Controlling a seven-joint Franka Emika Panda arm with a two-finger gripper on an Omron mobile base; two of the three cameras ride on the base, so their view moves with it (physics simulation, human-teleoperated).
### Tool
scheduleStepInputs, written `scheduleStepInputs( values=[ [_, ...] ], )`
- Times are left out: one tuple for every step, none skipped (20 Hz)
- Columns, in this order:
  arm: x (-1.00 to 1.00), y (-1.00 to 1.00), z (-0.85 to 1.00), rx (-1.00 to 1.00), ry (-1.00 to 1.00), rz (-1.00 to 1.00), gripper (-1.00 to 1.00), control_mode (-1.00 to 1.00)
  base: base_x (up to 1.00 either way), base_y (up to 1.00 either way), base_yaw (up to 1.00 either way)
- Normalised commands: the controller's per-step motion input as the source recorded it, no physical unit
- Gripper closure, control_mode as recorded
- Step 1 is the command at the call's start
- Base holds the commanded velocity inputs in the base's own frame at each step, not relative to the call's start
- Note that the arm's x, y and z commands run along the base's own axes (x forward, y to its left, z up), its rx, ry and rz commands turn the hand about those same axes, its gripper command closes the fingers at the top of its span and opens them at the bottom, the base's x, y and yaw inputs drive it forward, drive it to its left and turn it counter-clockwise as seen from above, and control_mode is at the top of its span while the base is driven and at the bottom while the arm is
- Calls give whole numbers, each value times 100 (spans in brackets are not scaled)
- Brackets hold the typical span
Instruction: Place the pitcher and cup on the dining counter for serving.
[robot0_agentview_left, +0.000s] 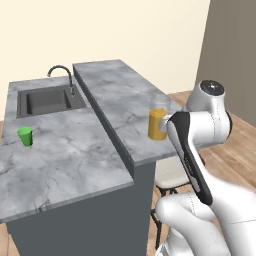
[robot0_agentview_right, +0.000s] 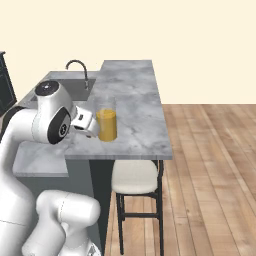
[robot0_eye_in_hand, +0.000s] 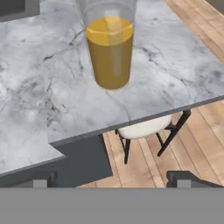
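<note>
Raised grey-white marble dining counter (robot0_agentview_left: 117, 95) with dark base, centre frame: one tall clear glass pitcher of orange juice (robot0_agentview_left: 158, 118) standing upright near its near end, above a cream-seated stool (robot0_agentview_right: 134, 177). Two-finger gripper (robot0_eye_in_hand: 112, 179), jaws spread wide, empty, just short of the pitcher. Small bright green plastic cup (robot0_agentview_left: 25, 136), left of frame, upright on the lower marble worktop (robot0_agentview_left: 60, 155) below the dark sink (robot0_agentview_left: 47, 100).

Pitcher (robot0_agentview_left: 158, 123) upright on dining counter (robot0_agentview_left: 115, 90), near front edge. Cup (robot0_agentview_left: 25, 136) on lower worktop (robot0_agentview_left: 65, 155), before sink (robot0_agentview_left: 47, 100). Stool (robot0_agentview_right: 134, 177) under counter.
</note>
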Motion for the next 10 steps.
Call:
scheduleStepInputs(
  values=[
    [0,0,0,0,0,0,-100,-100,0,0,0],
    [0,0,0,0,0,0,-100,-100,0,0,0],
    [-37,0,0,0,5,1,-100,-100,0,0,0],
    [0,0,0,0,0,0,-100,100,-69,1,8],
    [0,0,0,0,0,0,-100,100,-86,5,11],
    [0,0,0,0,0,0,-100,100,-100,19,14],
    [0,0,0,0,0,0,-100,100,-97,36,15],
    [0,0,0,0,0,0,-100,100,-94,49,16],
    [0,0,0,0,0,0,-100,100,-84,64,17],
    [0,0,0,0,0,0,-100,100,-74,86,18]
  ],
)
